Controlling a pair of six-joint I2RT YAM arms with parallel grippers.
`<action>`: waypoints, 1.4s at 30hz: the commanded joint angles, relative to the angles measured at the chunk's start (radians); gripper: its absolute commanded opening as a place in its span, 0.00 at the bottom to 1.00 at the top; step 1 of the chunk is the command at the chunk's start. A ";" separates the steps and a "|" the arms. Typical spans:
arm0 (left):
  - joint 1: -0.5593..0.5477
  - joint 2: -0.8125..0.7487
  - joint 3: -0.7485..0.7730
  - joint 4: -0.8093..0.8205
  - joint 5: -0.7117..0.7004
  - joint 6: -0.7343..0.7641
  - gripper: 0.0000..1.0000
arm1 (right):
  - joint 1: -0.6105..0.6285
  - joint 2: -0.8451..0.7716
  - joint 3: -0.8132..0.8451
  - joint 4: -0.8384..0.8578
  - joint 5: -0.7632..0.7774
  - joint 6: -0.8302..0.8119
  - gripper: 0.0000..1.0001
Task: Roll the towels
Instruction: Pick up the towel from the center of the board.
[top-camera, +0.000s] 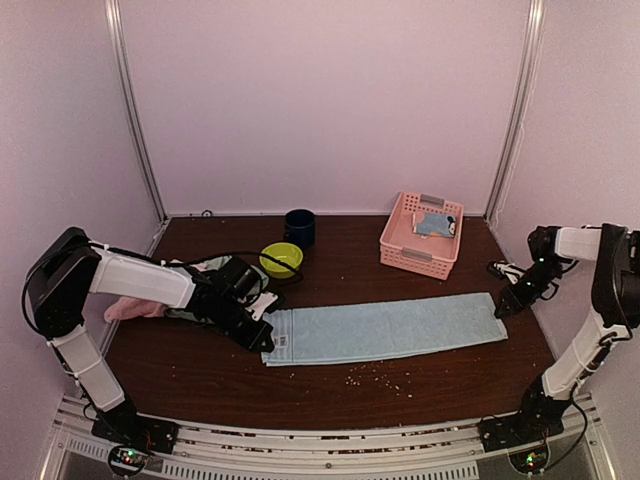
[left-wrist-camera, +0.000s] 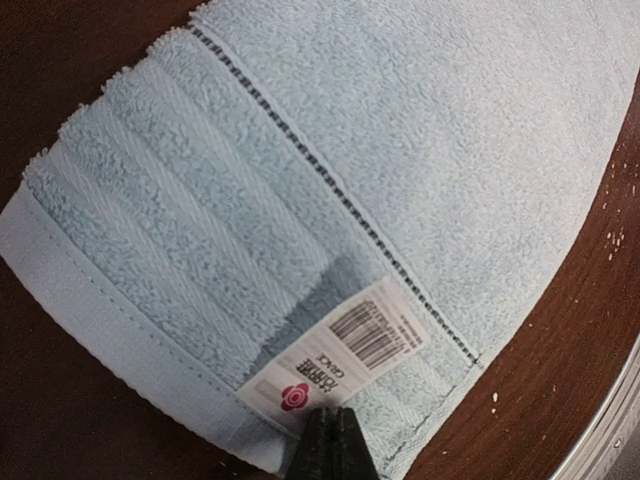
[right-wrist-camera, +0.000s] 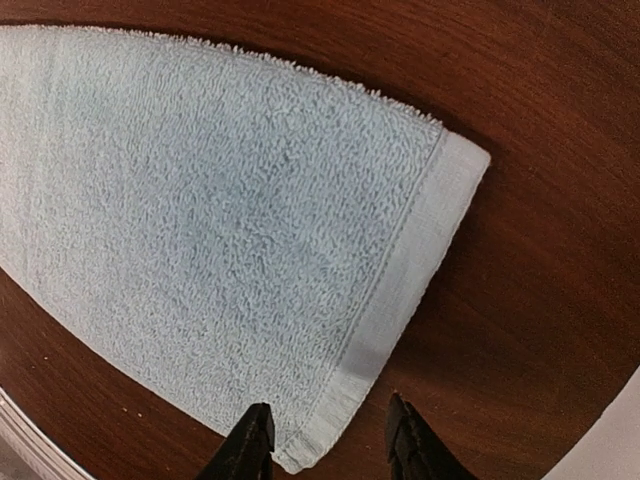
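Robot lab booth: plain white panel walls (top-camera: 320, 100), aluminium corner rails (top-camera: 135, 110), dark wooden table (top-camera: 330, 390).

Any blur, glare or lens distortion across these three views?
Top external: even pinkish light, soft shadows, no glare. Left wrist: sharp; the pale blue terry towel shows crisp loops, with a shadow beside its white barcode label. Right wrist: fisheye bows the towel's edges, slightly soft.

The long pale blue terry-cloth towel (top-camera: 390, 328) is looped, fuzzy and matt, with a flatter ribbed woven band (left-wrist-camera: 190, 250) and a smooth stitched hem (right-wrist-camera: 405, 290). Its white printed label (left-wrist-camera: 335, 360) is smooth. The dark brown wood-grain surface (top-camera: 300, 390) shows a low sheen; the pink lattice basket (top-camera: 415, 262) is plastic.
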 joint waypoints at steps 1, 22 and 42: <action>-0.003 0.031 -0.018 0.006 -0.005 0.007 0.00 | -0.006 0.038 0.031 0.025 0.012 0.106 0.42; -0.003 0.030 -0.032 0.027 0.013 0.003 0.00 | 0.004 0.172 0.057 0.049 0.006 0.166 0.43; -0.002 0.038 -0.034 0.027 0.015 0.010 0.00 | 0.102 0.188 0.016 0.103 0.003 0.189 0.37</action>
